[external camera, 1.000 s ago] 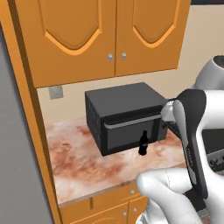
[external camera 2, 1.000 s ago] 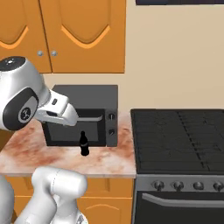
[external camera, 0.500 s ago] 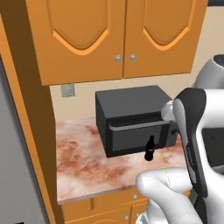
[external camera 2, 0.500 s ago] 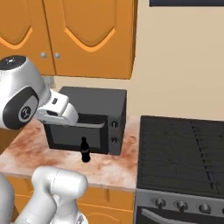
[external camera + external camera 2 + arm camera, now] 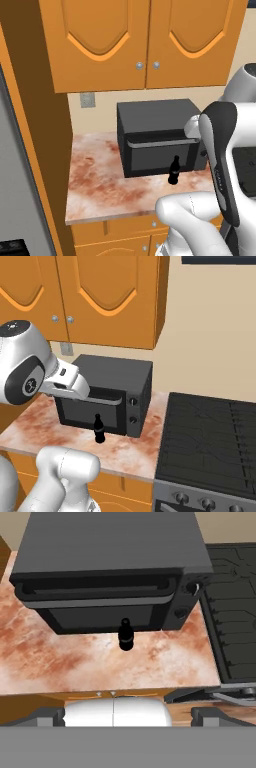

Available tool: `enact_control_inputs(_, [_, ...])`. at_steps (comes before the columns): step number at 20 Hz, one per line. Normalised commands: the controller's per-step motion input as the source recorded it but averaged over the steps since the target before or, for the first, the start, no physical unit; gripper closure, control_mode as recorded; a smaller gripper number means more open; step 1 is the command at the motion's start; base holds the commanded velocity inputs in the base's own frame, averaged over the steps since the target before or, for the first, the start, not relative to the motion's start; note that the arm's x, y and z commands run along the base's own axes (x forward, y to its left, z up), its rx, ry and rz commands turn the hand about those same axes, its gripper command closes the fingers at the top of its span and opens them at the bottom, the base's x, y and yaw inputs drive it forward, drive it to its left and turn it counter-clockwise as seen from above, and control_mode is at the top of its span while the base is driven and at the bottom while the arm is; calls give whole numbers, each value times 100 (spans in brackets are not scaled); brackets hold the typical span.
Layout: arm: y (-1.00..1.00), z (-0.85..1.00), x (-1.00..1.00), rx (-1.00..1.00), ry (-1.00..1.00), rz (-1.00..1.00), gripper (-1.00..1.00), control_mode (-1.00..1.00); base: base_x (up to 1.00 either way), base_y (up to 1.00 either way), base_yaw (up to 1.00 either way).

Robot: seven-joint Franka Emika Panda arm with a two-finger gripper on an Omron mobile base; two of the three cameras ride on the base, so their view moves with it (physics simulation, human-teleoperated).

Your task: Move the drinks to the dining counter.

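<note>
A small dark bottle (image 5: 173, 171) stands upright on the marbled worktop (image 5: 100, 185), just in front of the black microwave (image 5: 155, 135), a little right of centre in the left base view. From the right base view the same bottle (image 5: 98, 429) sits left of centre, low in the frame, right before the microwave (image 5: 107, 393) door, near the worktop's (image 5: 127, 448) front half. The hand view looks down on it: bottle (image 5: 125, 634) close to the middle of the picture, its cap toward the microwave (image 5: 110, 567) door, the marbled worktop (image 5: 60, 657) spreading left and right of it.

The gripper (image 5: 128, 714) sits at the bottom of the hand view, its two dark fingertips (image 5: 47, 716) spread far apart at the lower left and lower right, wide open with nothing between them, well short of the bottle.

A black stove (image 5: 210, 441) fills the right side of the right base view, touching the worktop's end; its burners (image 5: 232, 617) run down the right edge of the hand view. Orange wall cabinets (image 5: 145, 42) hang across the top of the left base view, and again in the upper left of the right base view (image 5: 90, 296). A grey wall outlet (image 5: 87, 100) sits on the cream wall left of the microwave
</note>
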Motion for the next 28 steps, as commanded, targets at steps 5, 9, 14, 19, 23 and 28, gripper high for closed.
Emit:
enact_control_inputs(5, [0,0,0,0,0,0,-100,100,52,0,6])
enact_control_inputs(9, [0,0,0,0,0,0,-100,100,50,0,2])
enact_control_inputs(14, [0,-21,21,0,0,0,-100,-100,20,0,0])
enact_control_inputs(19, [0,-22,5,0,-1,0,-100,-100,0,0,0])
enact_control_inputs(23, [0,-38,1,0,0,0,-100,-100,0,0,0])
enact_control_inputs(28, [0,-40,0,0,0,0,-100,-100,0,0,0])
